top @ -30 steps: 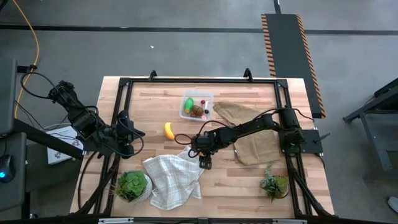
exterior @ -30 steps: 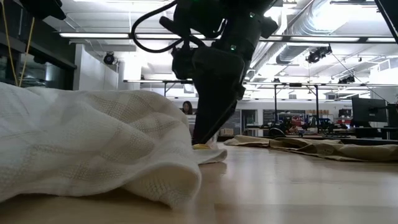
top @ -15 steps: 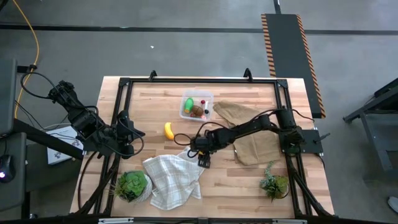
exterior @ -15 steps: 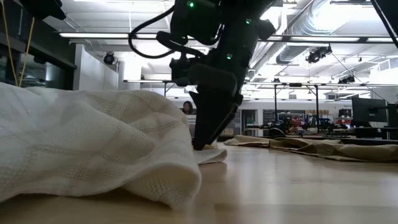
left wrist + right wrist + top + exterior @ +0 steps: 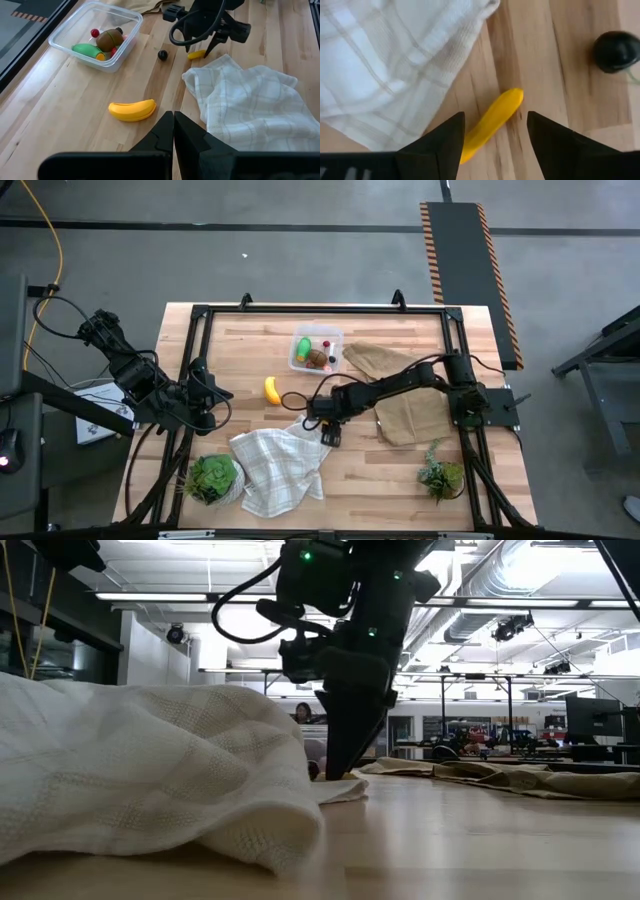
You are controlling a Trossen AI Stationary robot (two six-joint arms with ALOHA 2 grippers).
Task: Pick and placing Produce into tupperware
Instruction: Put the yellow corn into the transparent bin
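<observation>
A small yellow piece (image 5: 495, 117) lies on the wooden table beside a corner of the white checked cloth (image 5: 385, 60). My right gripper (image 5: 494, 125) points down over it, open, with one finger on each side; no touch shows. A dark berry (image 5: 615, 50) lies close by. The yellow banana (image 5: 271, 389) lies on the bare wood. The clear tupperware (image 5: 303, 363) stands farther back and holds a green piece (image 5: 86, 49), a brown oval (image 5: 109, 38) and red berries. My left gripper (image 5: 173, 122) waits shut at the table's left edge.
The white checked cloth (image 5: 278, 470) lies bunched at the near middle. A brown cloth (image 5: 395, 395) spreads under the right arm. Potted plants stand near left (image 5: 212, 477) and near right (image 5: 441, 475). A black frame (image 5: 320, 309) runs around the table.
My right gripper has tipped to point more steeply down, and its fingertips have shifted a little over the yellow piece by the cloth corner. The produce and the cloth lie as before.
</observation>
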